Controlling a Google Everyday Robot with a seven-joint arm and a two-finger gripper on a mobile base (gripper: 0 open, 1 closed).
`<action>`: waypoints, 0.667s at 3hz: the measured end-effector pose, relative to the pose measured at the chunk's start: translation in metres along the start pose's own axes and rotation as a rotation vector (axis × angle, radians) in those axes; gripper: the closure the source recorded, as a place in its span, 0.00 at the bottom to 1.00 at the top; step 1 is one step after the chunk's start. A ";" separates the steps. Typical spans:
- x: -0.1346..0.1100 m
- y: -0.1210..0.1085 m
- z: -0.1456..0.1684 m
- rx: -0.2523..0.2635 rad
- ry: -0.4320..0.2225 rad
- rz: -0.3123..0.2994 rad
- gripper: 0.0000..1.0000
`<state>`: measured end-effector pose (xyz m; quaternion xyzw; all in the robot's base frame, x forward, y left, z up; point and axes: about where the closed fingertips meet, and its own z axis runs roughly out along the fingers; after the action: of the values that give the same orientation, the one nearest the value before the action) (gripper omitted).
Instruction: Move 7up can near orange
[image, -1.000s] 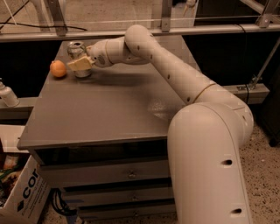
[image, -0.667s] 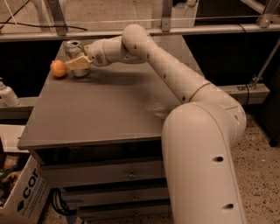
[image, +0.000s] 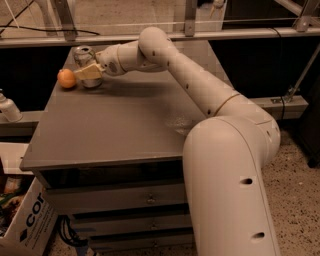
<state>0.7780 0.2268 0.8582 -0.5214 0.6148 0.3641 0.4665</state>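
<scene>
7up can (image: 83, 52): stood upright by the far left corner of the worktop (image: 115, 120), just beside the orange (image: 66, 78); only its pull-tab top and its base are seen, the middle being covered.
orange: laid near the left edge of the worktop, on the can's left; whether the two touch cannot be told.
gripper (image: 86, 74): reached across to the far left corner, at the can's mid-height.
fingers (image: 90, 71): opening around the can's side wall, one pale finger laid across its near face, the other hidden behind.
can's handling: judged light, thin-walled and smooth; it could be dented by a hard squeeze and tipped if taken too high.
hold: best taken squarely around the middle of the wall, with moderate pressure.
orange's handling: round and firm, so easily rolled towards the edge if nudged.
</scene>
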 end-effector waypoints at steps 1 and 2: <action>-0.001 0.000 0.000 0.000 0.000 0.000 0.36; -0.001 0.000 0.000 0.000 0.000 0.000 0.12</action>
<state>0.7779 0.2268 0.8589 -0.5214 0.6149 0.3641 0.4664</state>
